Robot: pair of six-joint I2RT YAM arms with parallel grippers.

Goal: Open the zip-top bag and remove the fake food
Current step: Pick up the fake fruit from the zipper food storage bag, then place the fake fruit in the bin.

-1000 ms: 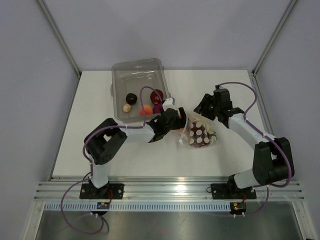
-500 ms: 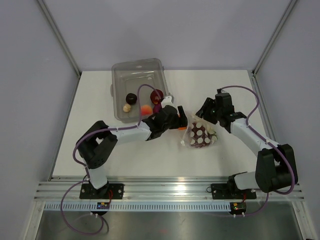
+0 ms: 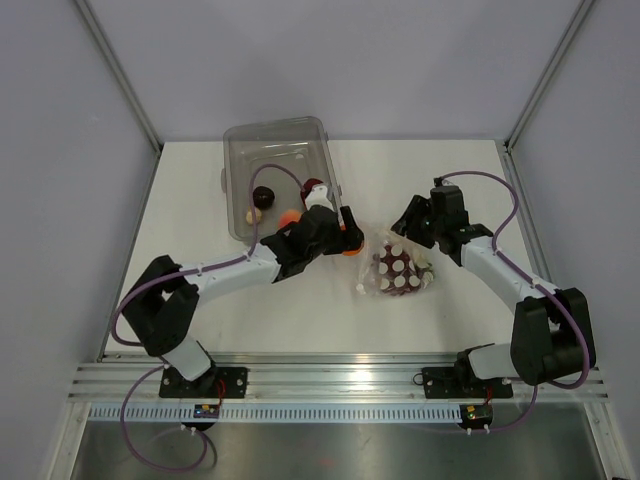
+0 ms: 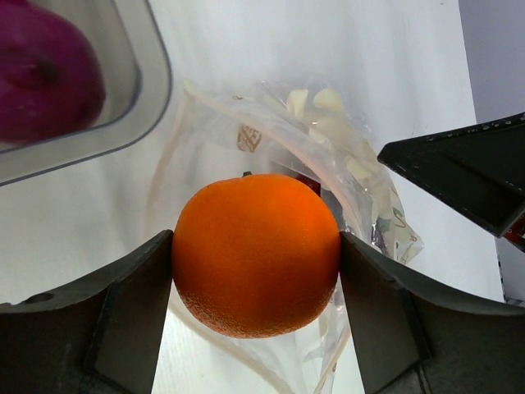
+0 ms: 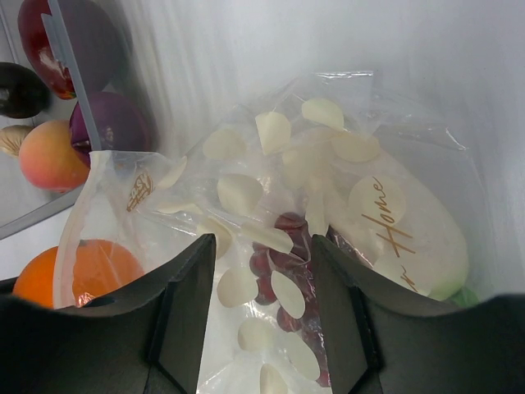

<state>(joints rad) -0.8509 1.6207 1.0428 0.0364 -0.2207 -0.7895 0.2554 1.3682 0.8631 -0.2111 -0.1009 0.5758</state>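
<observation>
The left pincer (image 4: 256,246) is pinching the orange (image 4: 256,254) squarely across its widest part, one finger on each flank; the fruit sits just clear of the mouth of the zip-top bag (image 4: 361,189), which lies directly beyond the fingertips and a little to their right. The clear bin (image 4: 131,107) lies near, ahead and to the left of that pincer, with a purple piece (image 4: 41,74) already inside; judging by this, the step in hand is carrying the orange across and setting it in the bin. To do it well, the pincer should rise enough to clear the bin's wall before moving over; the grip should hold steady, since a smooth round fruit may roll out if the fingers loosen early; release is best made low over a bare patch of the floor. The right pincer (image 5: 262,242) stands spread, the bag showing between and beyond its fingers, dark grapes (image 5: 279,263) within the film; whether its fingers touch the plastic cannot be told. It would serve best by steadying the bag with its mouth open, as the grapes are not yet out.
</observation>
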